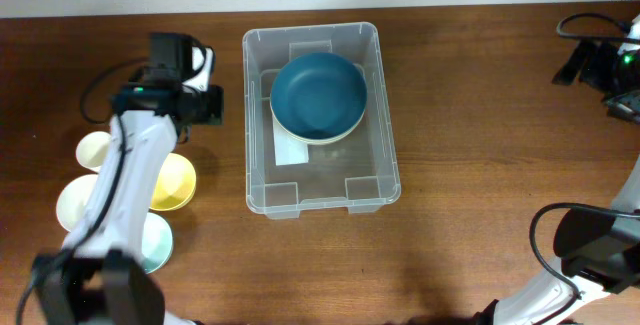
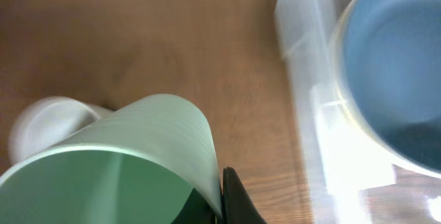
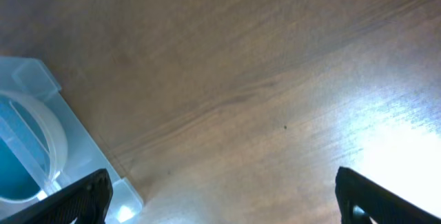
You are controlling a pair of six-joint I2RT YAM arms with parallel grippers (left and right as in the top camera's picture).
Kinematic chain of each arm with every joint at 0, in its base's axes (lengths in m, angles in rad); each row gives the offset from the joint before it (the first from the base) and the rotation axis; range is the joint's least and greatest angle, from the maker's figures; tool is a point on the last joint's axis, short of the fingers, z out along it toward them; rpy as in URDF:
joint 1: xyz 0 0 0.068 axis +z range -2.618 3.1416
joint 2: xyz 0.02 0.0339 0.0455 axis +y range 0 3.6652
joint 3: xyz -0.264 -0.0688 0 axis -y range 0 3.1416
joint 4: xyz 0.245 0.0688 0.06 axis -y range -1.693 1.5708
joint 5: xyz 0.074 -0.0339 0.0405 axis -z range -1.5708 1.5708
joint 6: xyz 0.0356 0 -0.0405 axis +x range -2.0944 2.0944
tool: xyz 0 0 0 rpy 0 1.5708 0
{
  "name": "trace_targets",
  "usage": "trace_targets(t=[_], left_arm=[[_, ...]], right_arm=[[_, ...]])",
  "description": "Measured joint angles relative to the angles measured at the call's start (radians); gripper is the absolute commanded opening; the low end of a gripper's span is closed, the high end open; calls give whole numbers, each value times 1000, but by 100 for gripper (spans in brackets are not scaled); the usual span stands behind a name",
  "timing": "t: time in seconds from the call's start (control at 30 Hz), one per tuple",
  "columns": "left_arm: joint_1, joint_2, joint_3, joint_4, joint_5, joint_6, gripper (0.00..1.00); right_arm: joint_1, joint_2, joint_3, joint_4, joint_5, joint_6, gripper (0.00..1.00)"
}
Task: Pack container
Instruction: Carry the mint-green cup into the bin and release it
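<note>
The clear plastic container [image 1: 372, 170] stands mid-table; a blue bowl [image 1: 318, 95] sits in its far half on a cream bowl [image 1: 300, 137]. My left gripper [image 1: 195, 65] hovers left of the container's far left corner. In the left wrist view the gripper [image 2: 222, 207] is shut on the wall of a pale green cup [image 2: 117, 176], with the container's wall [image 2: 303, 79] and blue bowl [image 2: 400, 65] to the right. My right gripper [image 1: 582, 65] is far right, and the right wrist view shows it [image 3: 224, 203] open and empty over bare wood, with the container's corner [image 3: 41, 114] at left.
Several cups stand left of the container under my left arm: cream [image 1: 95, 150], yellow [image 1: 178, 180], pale yellow [image 1: 72, 203], light green [image 1: 158, 245]. A blurred white cup [image 2: 48, 124] shows in the left wrist view. Cables lie at the far right [image 1: 600, 25].
</note>
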Motion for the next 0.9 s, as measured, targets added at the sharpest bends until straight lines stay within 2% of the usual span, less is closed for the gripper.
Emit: trace_targets(t=[0.23, 0.47, 0.6, 0.73, 0.9], left_arm=[[-158, -206, 108, -51, -6, -4, 1], [-347, -191, 115, -92, -3, -58, 1], [-435, -136, 115, -101, 13, -89, 0], [-511, -62, 115, -126, 54, -127, 1], [-577, 21, 115, -163, 119, -159, 1]], right_arm=[[56, -19, -47, -21, 28, 0, 99], [236, -154, -214, 23, 103, 27, 99], [332, -288, -376, 124, 144, 74, 99], [401, -449, -625, 303, 227, 178, 99], [422, -567, -916, 501, 269, 248, 99]])
